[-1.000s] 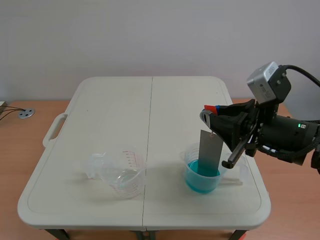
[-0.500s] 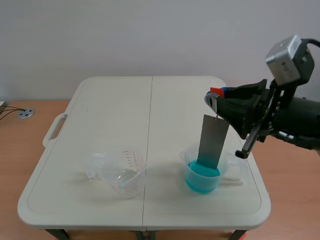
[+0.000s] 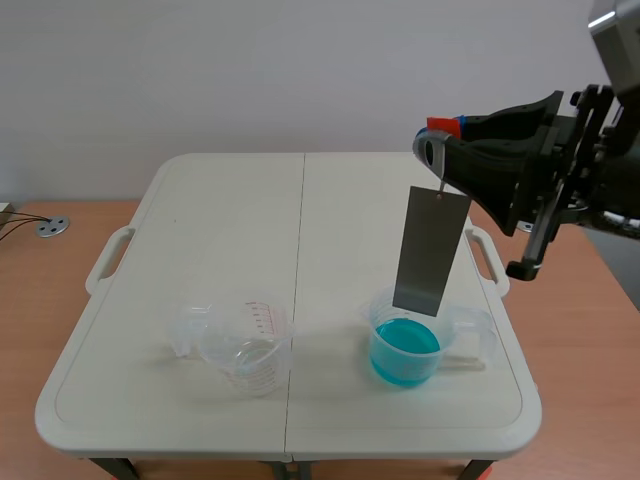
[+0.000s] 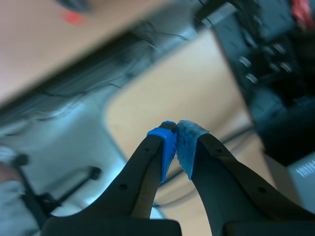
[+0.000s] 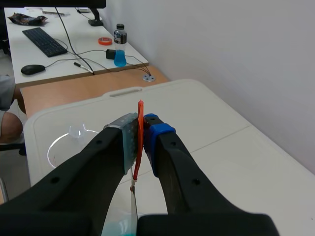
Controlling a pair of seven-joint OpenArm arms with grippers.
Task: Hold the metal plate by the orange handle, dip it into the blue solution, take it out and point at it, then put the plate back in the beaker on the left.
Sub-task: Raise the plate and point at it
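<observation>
My right gripper (image 3: pixel 440 135) is raised above the table's right side, shut on the orange handle (image 5: pixel 140 140). The grey metal plate (image 3: pixel 431 251) hangs from that handle, tilted a little, its lower edge just above the beaker of blue solution (image 3: pixel 405 350). An empty clear beaker (image 3: pixel 246 344) stands on the table's left front. In the right wrist view the handle is pinched between the pads, and the plate's top edge (image 5: pixel 133 204) shows below. My left gripper (image 4: pixel 176 142) is shut on nothing, off the table, and absent from the scene view.
The white folding table (image 3: pixel 240 220) has a centre seam and side handles (image 3: pixel 108 258). A clear handle sticks out from the empty beaker. A desk with a keyboard (image 5: pixel 45 41) and bottle (image 5: pixel 119 45) lies beyond the table.
My right gripper has risen and drawn back to the right, lifting the metal plate up out of the blue solution. The beakers have stayed where they were.
</observation>
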